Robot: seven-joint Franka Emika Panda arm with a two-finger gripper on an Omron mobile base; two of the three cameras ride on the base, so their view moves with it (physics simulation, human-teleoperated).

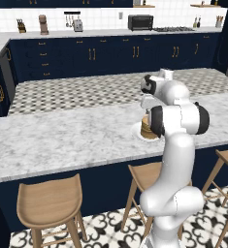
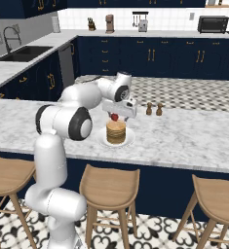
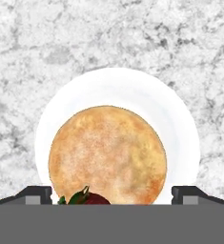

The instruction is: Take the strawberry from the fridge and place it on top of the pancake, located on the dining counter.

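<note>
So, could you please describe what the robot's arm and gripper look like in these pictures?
The arm is glossy white, built of rounded tubular links with dark grey-black bands and caps at the joints. It ends in a boxy white hand; the gripper has two small, dark, blocky fingertips. No cables or markings are visible.

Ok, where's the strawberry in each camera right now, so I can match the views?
Left base view: I can't make it out; the arm covers that spot.
Right base view: strawberry just above the pancake, under the gripper.
Hand view: bottom edge, left of centre, between the open fingertips.
Shared landmark: the white plate.
</note>
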